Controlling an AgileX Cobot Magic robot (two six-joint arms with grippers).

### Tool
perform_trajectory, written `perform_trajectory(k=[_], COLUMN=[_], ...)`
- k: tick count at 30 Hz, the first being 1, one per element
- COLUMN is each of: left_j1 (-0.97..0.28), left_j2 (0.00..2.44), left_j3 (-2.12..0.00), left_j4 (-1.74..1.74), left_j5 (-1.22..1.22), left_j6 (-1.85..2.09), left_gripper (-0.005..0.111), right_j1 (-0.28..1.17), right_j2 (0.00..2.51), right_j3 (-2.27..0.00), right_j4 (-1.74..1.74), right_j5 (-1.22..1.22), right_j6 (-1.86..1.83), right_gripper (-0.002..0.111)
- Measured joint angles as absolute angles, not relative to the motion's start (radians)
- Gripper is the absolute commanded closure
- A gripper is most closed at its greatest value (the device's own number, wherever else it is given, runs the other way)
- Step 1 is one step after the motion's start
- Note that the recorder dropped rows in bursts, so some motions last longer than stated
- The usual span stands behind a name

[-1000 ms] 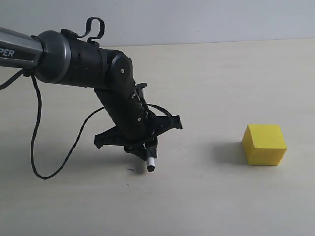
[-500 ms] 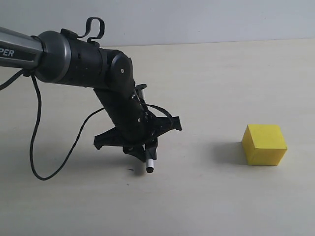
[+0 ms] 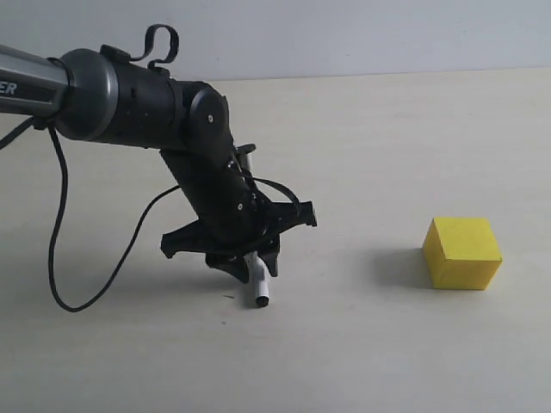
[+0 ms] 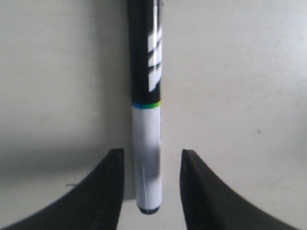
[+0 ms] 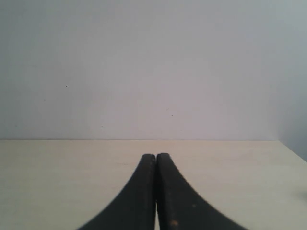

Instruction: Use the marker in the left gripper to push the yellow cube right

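The yellow cube (image 3: 462, 252) sits on the pale table at the right, unmarked. Well to its left, my left gripper (image 3: 250, 261) points down at the table on its black wrist, partly open around the marker (image 3: 257, 284). The marker's white end with the black tip pokes out below the jaws, on the table; its other end shows behind the wrist. In the left wrist view the marker (image 4: 146, 143) runs between the two black jaws of the left gripper (image 4: 151, 154). My right gripper (image 5: 156, 157) is shut with nothing in it and faces a bare wall; it is outside the exterior view.
A black cable (image 3: 60, 258) loops from the left arm down onto the table (image 3: 362, 344) at the left. Bare table lies between the marker tip and the cube. The table's back edge meets a grey wall (image 3: 344, 34).
The left arm has shifted slightly left. The marker's tip now sits a little lower, on the table. The cube has not moved.
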State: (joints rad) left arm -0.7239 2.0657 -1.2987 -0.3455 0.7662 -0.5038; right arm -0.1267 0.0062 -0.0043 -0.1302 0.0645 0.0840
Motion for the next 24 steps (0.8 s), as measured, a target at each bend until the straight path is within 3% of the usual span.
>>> perform_trajectory(k=[2, 7, 16, 24], left_j1=[-0.721, -0.747, -0.961, -1.087], left_j2=[2.023, 1.862, 1.548, 1.32], left_j3=[-1.299, -1.283, -0.931, -0.728], left_j4=[-0.345, -0.332, -0.28, -0.279], left_j5=[0.779, 0.701, 0.147, 0.051], left_j6=[-0.482, -0.346, -0.244, -0.213], left_gripper=[0.106, 0.107, 0.107, 0.107], right_j1=[-0.127, -0.127, -0.127, -0.127], right_j2=[0.006, 0.006, 0.006, 0.006], right_j3=[-0.004, -0.004, -0.004, -0.004], right_j4=[-0.13, -0.13, -0.13, -0.13], right_j5=[0.064, 0.064, 0.064, 0.064], right_j6=[0.084, 0.084, 0.084, 0.084], right_gripper=[0.108, 0.108, 0.108, 0.108])
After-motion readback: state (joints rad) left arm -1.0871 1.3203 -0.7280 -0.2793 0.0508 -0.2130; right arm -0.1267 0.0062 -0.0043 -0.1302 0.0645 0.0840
